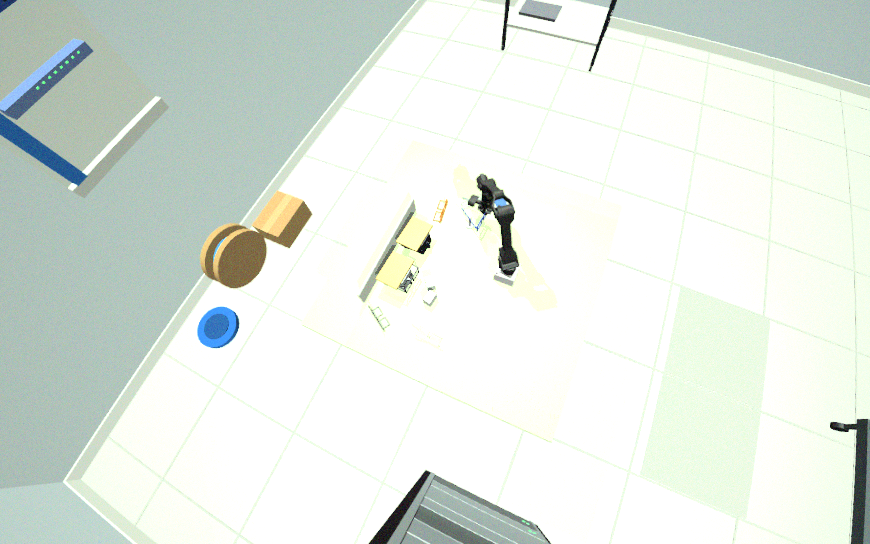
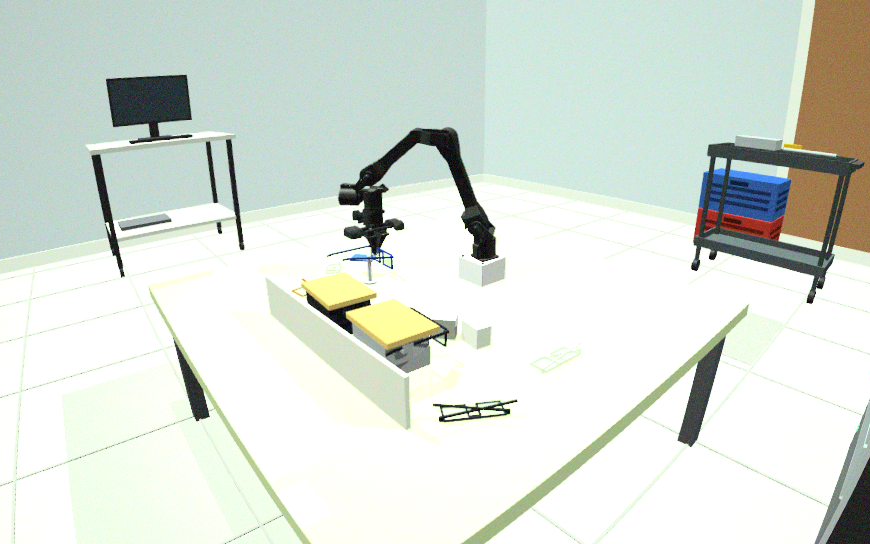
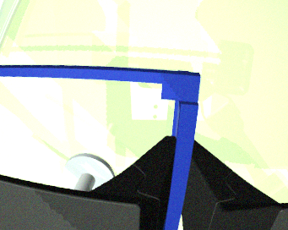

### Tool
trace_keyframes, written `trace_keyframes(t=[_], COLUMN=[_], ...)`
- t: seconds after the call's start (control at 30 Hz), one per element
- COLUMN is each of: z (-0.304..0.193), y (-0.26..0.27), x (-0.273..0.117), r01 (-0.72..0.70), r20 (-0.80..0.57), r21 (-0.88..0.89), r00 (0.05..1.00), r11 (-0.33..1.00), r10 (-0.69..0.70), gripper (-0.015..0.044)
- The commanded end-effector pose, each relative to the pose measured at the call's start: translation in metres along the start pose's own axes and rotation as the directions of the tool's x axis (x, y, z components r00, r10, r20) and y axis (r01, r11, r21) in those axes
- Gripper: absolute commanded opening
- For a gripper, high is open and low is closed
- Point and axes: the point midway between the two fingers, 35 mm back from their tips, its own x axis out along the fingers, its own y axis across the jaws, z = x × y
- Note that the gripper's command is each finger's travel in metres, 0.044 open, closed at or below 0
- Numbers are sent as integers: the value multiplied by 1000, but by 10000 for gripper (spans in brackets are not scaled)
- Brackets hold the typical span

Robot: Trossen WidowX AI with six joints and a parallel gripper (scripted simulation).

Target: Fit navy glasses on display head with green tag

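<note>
The gripper (image 1: 481, 210) (image 2: 375, 251) (image 3: 177, 146) is closed on the navy glasses (image 1: 473, 220) (image 2: 392, 258) (image 3: 186, 165), aloft at the table's far side, beyond both heads. Pick-up appears complete; transport, seating and release remain. The far black head (image 1: 424, 243) (image 2: 337, 315) shows no glasses; the near grey head (image 1: 406, 278) (image 2: 413, 358) has a dark pair (image 1: 414, 276) (image 2: 445, 330) at its front. Green tag not identifiable; brands, labels, writing: none legible.
</note>
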Motion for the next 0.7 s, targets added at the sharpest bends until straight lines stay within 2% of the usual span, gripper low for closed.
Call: trace_keyframes(t=[0.0, 0.67], z=[5, 20], y=[-2, -10], x=[-1, -1], r01=[-2, -1], r20=[2, 3], r21=[3, 3], r00=[1000, 1000], r11=[1000, 1000], r10=[2, 1], gripper=[0, 0])
